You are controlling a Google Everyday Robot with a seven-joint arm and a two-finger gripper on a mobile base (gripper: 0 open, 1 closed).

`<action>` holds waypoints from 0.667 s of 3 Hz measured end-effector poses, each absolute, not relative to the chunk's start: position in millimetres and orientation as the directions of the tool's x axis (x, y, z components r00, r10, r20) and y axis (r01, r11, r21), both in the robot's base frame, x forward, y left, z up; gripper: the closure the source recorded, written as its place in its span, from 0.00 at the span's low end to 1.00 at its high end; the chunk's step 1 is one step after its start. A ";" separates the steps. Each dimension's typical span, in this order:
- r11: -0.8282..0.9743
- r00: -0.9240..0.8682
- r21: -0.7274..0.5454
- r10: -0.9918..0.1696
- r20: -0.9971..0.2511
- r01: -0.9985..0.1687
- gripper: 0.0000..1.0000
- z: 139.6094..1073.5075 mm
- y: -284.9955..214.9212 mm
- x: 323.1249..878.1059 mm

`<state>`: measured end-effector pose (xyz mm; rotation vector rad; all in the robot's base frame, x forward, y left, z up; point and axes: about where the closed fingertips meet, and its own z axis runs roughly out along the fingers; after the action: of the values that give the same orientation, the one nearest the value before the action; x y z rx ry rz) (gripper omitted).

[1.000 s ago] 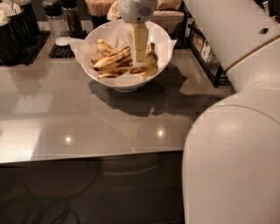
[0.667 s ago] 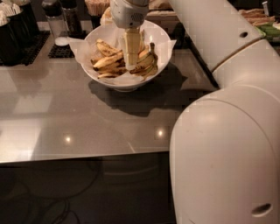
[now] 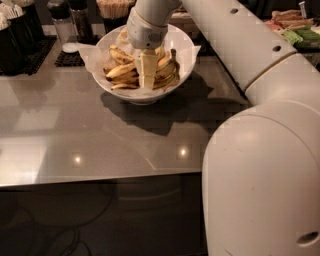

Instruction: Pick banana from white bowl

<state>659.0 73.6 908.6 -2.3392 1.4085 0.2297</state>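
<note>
The white bowl (image 3: 182, 45) stands at the back of the grey counter, lined with crinkled white paper and holding several yellow, brown-spotted bananas (image 3: 120, 71). My gripper (image 3: 147, 82) hangs at a slant from the white arm into the middle of the bowl, its pale fingers reaching down among the bananas. The fingers cover the bananas directly under them, so what they touch is hidden.
Black containers (image 3: 17, 35) and shakers (image 3: 62, 25) on a black mat stand at the back left. A cup of wooden sticks (image 3: 115, 10) is behind the bowl. Packaged snacks (image 3: 295, 25) lie at the back right. My large white arm (image 3: 265, 150) fills the right side.
The gripper has shifted left and lowered deeper among the bananas. The arm now covers less of the right side of the view.
</note>
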 end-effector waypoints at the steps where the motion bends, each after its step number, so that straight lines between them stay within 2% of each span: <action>1: -0.412 0.481 -0.257 -0.808 -0.339 -0.874 0.19 905.7 77.6 661.8; 2: -0.412 0.481 -0.257 -0.808 -0.339 -0.874 0.41 905.7 77.6 661.8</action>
<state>661.8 77.6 905.7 -2.3346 1.4037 0.2262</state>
